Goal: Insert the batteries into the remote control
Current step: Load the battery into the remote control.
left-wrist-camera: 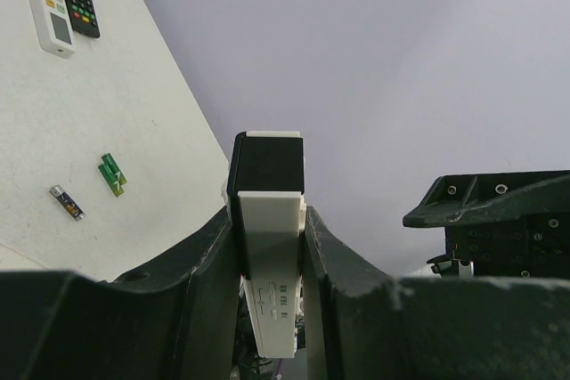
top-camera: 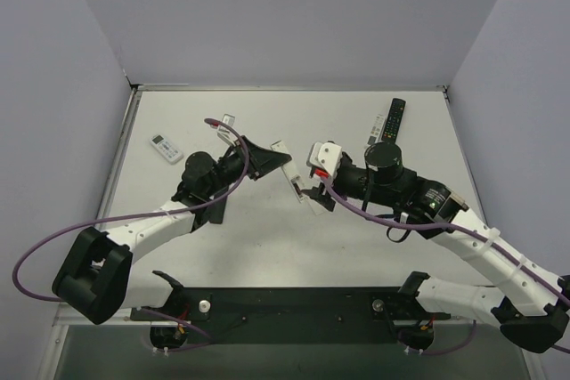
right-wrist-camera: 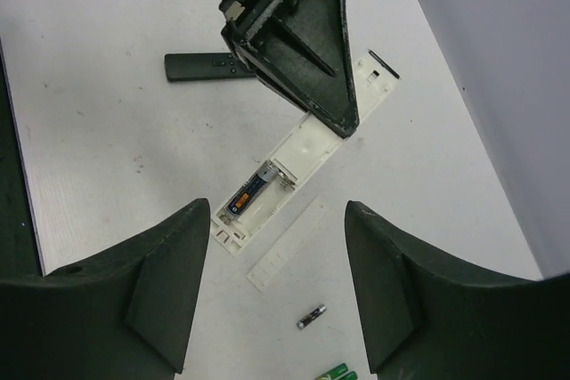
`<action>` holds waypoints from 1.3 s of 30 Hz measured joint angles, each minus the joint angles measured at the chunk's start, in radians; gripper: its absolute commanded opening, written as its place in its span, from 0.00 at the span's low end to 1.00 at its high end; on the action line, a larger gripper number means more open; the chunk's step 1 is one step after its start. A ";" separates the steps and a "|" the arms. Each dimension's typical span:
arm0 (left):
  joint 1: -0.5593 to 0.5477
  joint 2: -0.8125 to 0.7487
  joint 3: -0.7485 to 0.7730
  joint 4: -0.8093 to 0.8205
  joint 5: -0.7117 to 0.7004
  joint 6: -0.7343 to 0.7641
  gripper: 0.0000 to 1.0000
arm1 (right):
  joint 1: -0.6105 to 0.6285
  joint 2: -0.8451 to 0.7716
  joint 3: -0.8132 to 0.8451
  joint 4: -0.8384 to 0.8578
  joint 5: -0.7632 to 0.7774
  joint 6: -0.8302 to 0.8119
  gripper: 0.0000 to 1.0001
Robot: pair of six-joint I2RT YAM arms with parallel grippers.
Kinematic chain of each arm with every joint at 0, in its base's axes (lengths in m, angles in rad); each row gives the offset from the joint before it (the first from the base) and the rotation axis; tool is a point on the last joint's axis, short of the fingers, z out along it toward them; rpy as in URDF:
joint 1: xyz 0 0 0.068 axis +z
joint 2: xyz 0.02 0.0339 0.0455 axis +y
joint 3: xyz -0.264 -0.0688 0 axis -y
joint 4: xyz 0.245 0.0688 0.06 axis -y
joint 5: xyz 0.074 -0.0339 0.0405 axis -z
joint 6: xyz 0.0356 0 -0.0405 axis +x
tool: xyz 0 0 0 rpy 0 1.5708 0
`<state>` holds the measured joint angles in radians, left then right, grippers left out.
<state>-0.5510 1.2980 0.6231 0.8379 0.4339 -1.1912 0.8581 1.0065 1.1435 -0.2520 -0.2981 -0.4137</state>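
A white remote [right-wrist-camera: 307, 144] is held back up in the air with its battery bay open, and one blue battery [right-wrist-camera: 252, 190] sits in the bay. My left gripper [right-wrist-camera: 303, 51] is shut on the remote's sides [left-wrist-camera: 270, 220] near its far end. My right gripper [right-wrist-camera: 278, 211] is open and empty, hovering above the bay end. The loose white bay cover [right-wrist-camera: 287, 244] lies below the remote. A dark battery [right-wrist-camera: 311, 316] and two green batteries [right-wrist-camera: 337, 371] lie on the table near it. In the top view both grippers [top-camera: 283, 159] [top-camera: 313, 191] meet at the remote [top-camera: 293, 184] mid-table.
A black remote [top-camera: 394, 117] and a white remote [top-camera: 378, 128] lie at the back right. Another white remote [top-camera: 166, 148] lies at the back left. A dark remote [right-wrist-camera: 209, 66] shows beyond my left gripper. Walls enclose the table.
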 measured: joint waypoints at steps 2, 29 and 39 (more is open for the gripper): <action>0.000 0.000 0.010 -0.018 0.014 0.002 0.00 | -0.007 0.003 -0.002 0.000 -0.038 -0.057 0.51; 0.000 -0.011 0.119 -0.203 0.168 0.105 0.00 | -0.151 0.173 0.027 -0.031 -0.491 -0.273 0.25; 0.000 -0.011 0.122 -0.216 0.190 0.115 0.00 | -0.151 0.210 0.047 -0.054 -0.503 -0.295 0.19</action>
<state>-0.5510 1.2869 0.7456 0.6220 0.6243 -1.0763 0.7071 1.2163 1.1904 -0.3058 -0.8013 -0.7086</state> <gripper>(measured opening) 0.374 0.207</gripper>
